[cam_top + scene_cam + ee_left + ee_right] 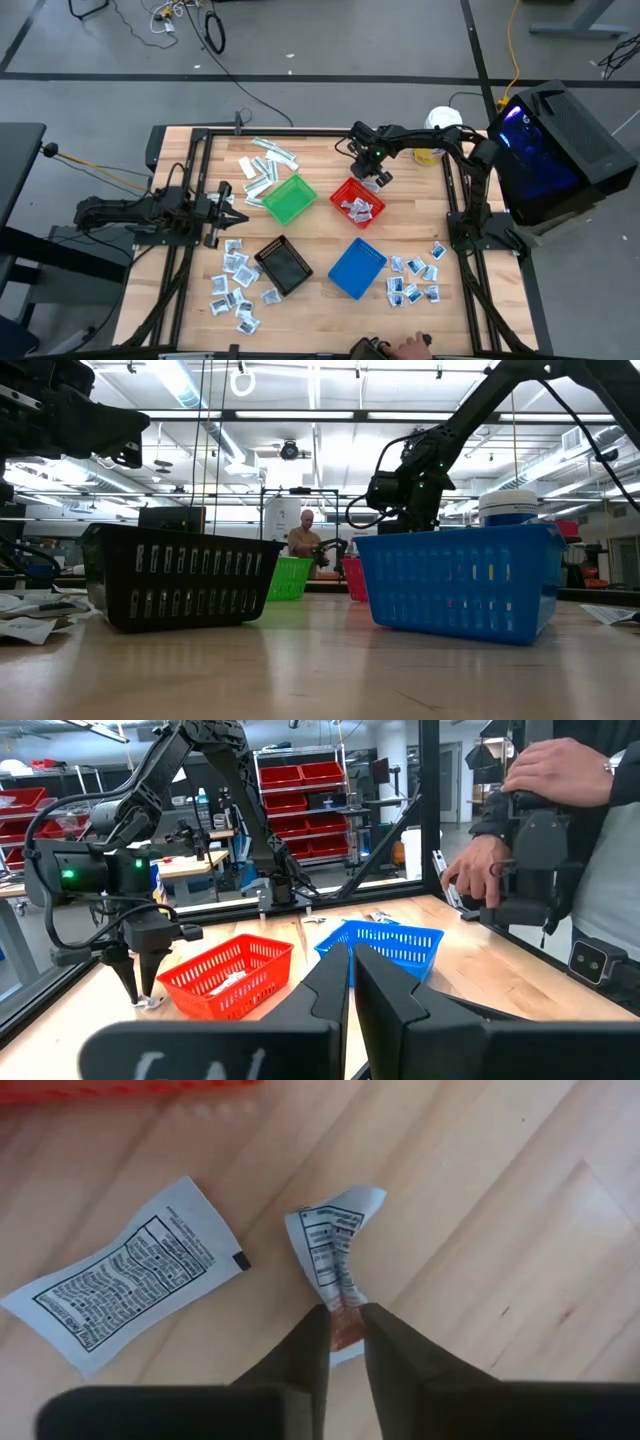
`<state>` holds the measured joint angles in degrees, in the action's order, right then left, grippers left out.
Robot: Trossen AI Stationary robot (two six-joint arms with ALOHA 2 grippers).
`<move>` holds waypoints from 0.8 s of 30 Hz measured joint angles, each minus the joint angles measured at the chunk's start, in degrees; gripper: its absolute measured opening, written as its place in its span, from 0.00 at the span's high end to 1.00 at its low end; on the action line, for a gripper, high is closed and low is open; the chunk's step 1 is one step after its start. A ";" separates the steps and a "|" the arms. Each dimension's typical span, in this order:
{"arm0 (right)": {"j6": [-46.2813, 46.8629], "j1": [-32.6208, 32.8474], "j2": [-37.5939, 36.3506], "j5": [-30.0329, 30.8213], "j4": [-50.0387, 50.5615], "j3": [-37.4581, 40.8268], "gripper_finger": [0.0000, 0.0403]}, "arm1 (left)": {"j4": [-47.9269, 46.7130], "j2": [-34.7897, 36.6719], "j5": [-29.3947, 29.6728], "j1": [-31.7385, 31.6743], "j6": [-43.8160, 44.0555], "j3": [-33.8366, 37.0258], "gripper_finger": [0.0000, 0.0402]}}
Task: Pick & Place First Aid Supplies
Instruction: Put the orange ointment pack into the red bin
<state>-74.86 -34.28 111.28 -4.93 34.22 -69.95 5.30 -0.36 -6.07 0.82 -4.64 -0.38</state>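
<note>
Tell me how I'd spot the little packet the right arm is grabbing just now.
Start at the red basket in the middle of the table and look to its far side, where the right gripper points down at the wood. Two white sachets lie there: the pinched packet is buckled, one end caught between the jaws, while the flat packet beside it lies untouched.

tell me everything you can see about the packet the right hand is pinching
The packet is a small flat white sachet printed with black boxed text, papery or foil-like by its look. It is crumpled and bent up along its length, not lying flat. The right hand has its two dark fingers closed on one end of it, over the bare wooden table, beside the red basket. A second, flat packet lies close by, not touching it.
</note>
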 joint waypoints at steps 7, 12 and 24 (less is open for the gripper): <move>0.71 0.02 0.00 1.67 -0.09 0.00 0.91 | -0.02 0.01 0.00 -0.01 0.00 0.00 0.94; 0.79 0.02 -0.40 2.16 0.13 0.00 0.91 | -0.02 0.02 0.00 -0.01 0.00 -0.01 0.94; 1.96 -0.24 -4.76 4.80 0.13 0.01 0.91 | -0.02 0.02 0.00 -0.02 0.00 0.00 0.94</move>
<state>-72.90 -34.52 106.52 -0.13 34.35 -69.94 5.28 -0.34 -6.07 0.80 -4.64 -0.38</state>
